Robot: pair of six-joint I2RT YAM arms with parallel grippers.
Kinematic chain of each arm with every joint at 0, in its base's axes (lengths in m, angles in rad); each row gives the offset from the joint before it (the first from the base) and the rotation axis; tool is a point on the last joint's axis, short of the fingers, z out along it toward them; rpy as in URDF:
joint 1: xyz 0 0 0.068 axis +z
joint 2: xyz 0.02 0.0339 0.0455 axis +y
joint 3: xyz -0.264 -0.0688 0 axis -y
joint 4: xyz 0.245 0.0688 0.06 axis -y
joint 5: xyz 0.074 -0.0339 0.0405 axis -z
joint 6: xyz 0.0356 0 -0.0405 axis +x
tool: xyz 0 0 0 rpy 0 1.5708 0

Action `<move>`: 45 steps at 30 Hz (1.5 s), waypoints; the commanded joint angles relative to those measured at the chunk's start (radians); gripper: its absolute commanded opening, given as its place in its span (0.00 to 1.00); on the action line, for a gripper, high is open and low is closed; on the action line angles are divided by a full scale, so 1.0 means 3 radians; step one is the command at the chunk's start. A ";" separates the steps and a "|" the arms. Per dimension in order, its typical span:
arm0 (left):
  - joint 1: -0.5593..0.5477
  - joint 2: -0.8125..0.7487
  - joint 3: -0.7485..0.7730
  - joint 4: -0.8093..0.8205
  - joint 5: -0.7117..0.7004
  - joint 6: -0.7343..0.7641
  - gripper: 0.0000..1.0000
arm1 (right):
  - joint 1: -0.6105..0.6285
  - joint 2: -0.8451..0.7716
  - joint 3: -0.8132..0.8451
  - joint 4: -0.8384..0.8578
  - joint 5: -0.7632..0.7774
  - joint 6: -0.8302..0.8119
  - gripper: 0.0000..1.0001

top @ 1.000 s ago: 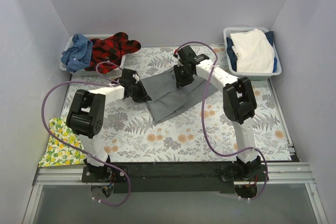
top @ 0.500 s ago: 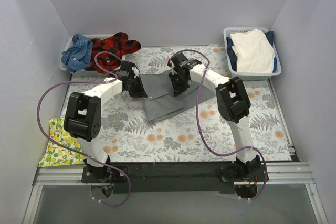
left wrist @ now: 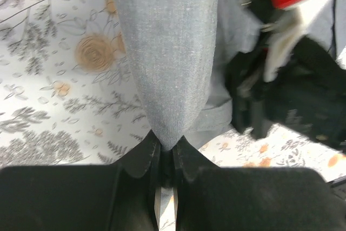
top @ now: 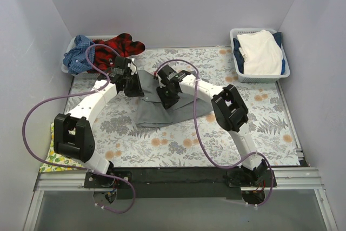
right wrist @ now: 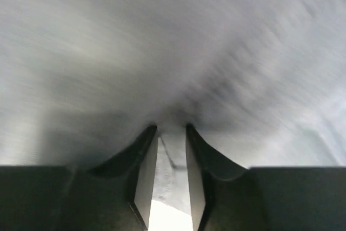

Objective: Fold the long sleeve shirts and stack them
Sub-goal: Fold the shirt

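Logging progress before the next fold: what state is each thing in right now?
grey shirt: partly folded, pinched by the left gripper
left gripper: shut on the grey shirt
right gripper: partly open against the grey shirt
plaid shirt: crumpled in the left basket
blue checked shirt: crumpled in the same basket
white cloth: folded in the right basket

**A:** Where's the top camera?

**B:** High behind the arm bases (top: 102,179), looking down over the whole table (top: 178,145).

**A:** And the wrist cameras?

**B:** One looks along the left end effector (left wrist: 166,154), the other along the right end effector (right wrist: 171,152). Both sit very near the grey shirt (top: 154,113). All three share that shirt, and the left also catches the right arm (left wrist: 281,101).
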 commanded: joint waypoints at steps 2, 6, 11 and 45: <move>0.0130 -0.0210 0.0076 -0.0342 -0.0378 0.0249 0.00 | -0.0350 -0.0607 -0.0265 -0.0078 0.0572 0.0219 0.39; 0.0161 -0.0200 0.0138 -0.0404 -0.0522 0.0270 0.00 | -0.0591 -0.0818 -0.0475 -0.0083 0.0731 0.0255 0.39; 0.0156 -0.0067 0.0199 -0.0531 -0.0726 0.0219 0.00 | -0.0831 -0.0752 -0.0659 -0.0062 0.0690 0.0087 0.39; 0.0289 0.0747 0.0864 -0.0419 -0.0328 0.0142 0.01 | -0.0827 -0.1678 -0.1081 -0.0155 0.0450 0.0414 0.38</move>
